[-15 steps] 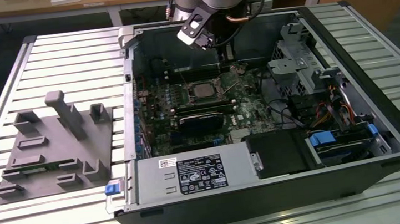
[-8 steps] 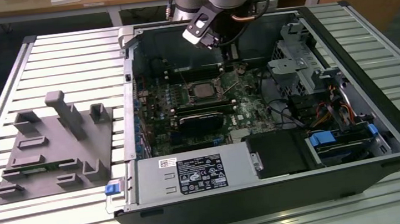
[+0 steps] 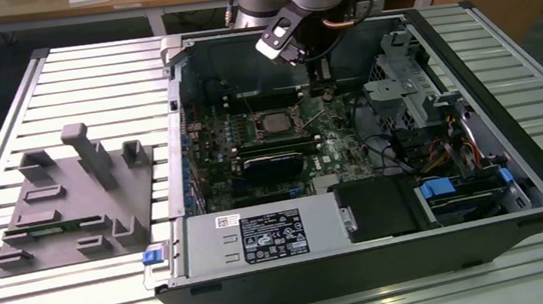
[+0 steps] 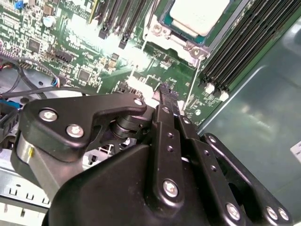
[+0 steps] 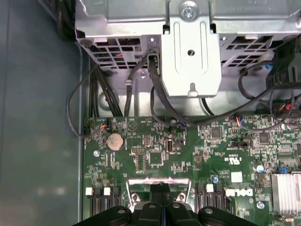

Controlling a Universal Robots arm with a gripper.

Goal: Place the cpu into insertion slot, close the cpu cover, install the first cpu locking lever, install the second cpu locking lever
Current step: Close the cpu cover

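Presently: matte black gripper, fingers pressed together, hangs near the pale metal square cpu seated in dark-rimmed insertion slot.

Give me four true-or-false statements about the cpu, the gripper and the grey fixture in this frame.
1. The cpu sits in the insertion slot. True.
2. The gripper holds the cpu. False: it is shut on nothing, beside the slot.
3. The computer case lies open on the slatted table. True.
4. The grey fixture lies at the exterior view's right of the case. False: it lies at the left.
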